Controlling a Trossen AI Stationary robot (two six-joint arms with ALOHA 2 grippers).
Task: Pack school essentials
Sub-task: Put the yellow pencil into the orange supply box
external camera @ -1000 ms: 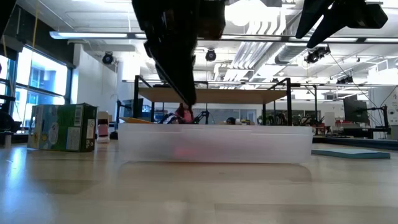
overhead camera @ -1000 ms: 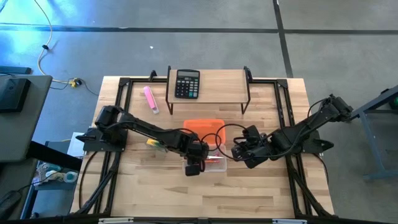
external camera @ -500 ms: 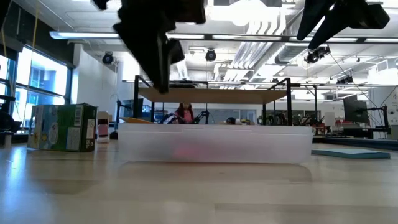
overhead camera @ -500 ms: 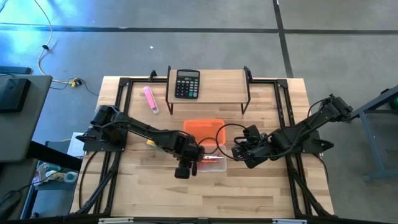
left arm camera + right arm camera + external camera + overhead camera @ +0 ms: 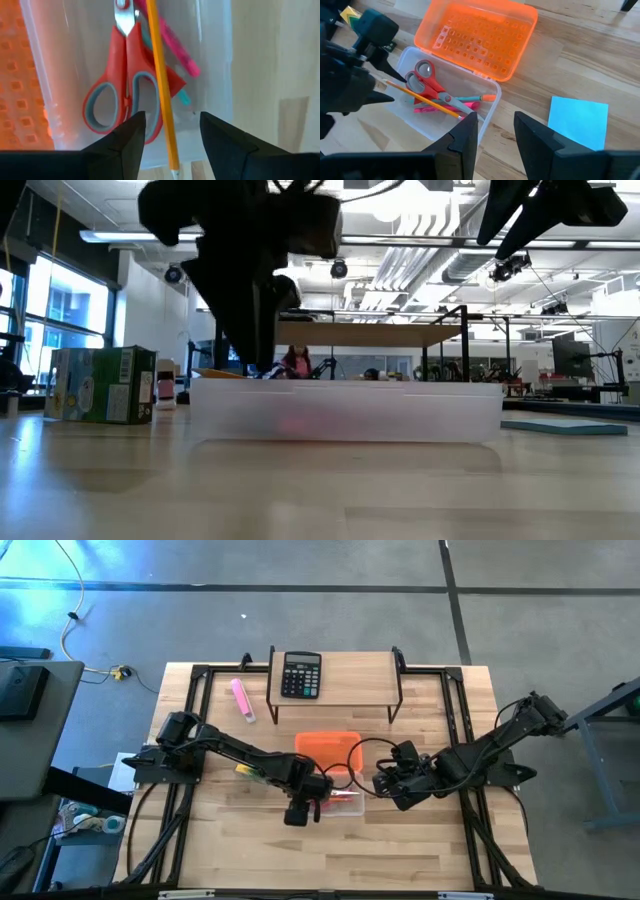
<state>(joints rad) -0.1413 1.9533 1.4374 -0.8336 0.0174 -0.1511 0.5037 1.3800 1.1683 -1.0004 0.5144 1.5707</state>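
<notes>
From above, a black calculator (image 5: 301,674) sits on a low wooden shelf (image 5: 335,680) at the far side of the table (image 5: 240,840), and a pink marker (image 5: 242,699) lies just beside the shelf's left leg. An orange lid (image 5: 327,745) lies touching the far edge of a clear plastic box (image 5: 345,805). The left gripper (image 5: 297,812) hangs over the box's left end; the right gripper (image 5: 386,783) waits just beside the box's right end. A yellow-green piece (image 5: 248,772) shows under the left arm.

At table height, the clear box (image 5: 345,410) fills the middle, a faint red blur showing through its wall. The left arm comes down dark over its left part. A green carton (image 5: 100,384) stands off to the left — well apart from the box.

From the left wrist, the left fingers (image 5: 127,142) stand parted, holding nothing. Beyond and between them lie the red-handled scissors (image 5: 125,85) on the box floor, with an orange pencil (image 5: 160,85) slanting across them, its tip over the near rim. A pink pen (image 5: 172,42) and a bit of teal lie under the pencil.

From the right wrist, the right fingers (image 5: 465,137) hold nothing between them — neither wide apart nor pressed together. Past them are the box (image 5: 487,107) with scissors (image 5: 425,82), pencil (image 5: 422,100) and pens, the lid (image 5: 477,37) against it, and a light-blue square notepad (image 5: 577,122) on the wood, apart from the box.
</notes>
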